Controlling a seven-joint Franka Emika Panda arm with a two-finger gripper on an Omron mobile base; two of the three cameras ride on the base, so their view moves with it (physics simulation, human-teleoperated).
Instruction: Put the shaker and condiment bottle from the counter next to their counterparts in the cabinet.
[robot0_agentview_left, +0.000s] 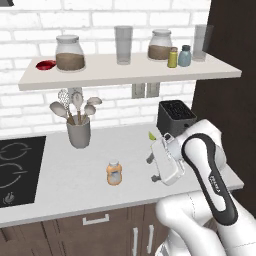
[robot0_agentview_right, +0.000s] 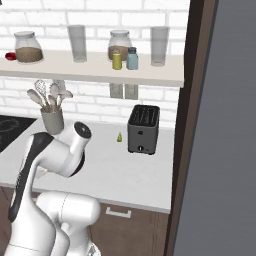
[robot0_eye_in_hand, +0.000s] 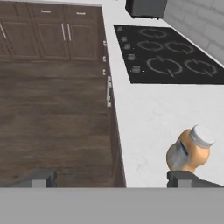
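The condiment bottle (robot0_agentview_left: 114, 173), small and orange with a white label band and a pale grey cap, stands upright on the counter (robot0_agentview_left: 60, 192), free of any grip. In the hand view it (robot0_eye_in_hand: 190, 150) sits just above one dark fingertip (robot0_eye_in_hand: 183, 178), while the other fingertip (robot0_eye_in_hand: 43, 178) is well off to the far side over the wooden floor (robot0_eye_in_hand: 52, 122); the fingers are spread wide apart with nothing between them. From the left base view the gripper (robot0_agentview_left: 156, 167) hangs just beside the bottle, near the counter's front edge.

The counter is pale grey-white over dark wood drawers (robot0_agentview_left: 95, 227), with a black cooktop (robot0_agentview_left: 17, 170) set in beyond the bottle, one grey utensil pot (robot0_agentview_left: 79, 131) and one black toaster (robot0_agentview_right: 143, 128). Behind is white brick.

On the cabinet (robot0_agentview_left: 125, 72) above: one olive-yellow shaker (robot0_agentview_left: 172, 57) touching one blue-grey shaker (robot0_agentview_left: 184, 56), two glass jars with brown filling, two tall glasses, and one red dish (robot0_agentview_left: 46, 64) at the far end
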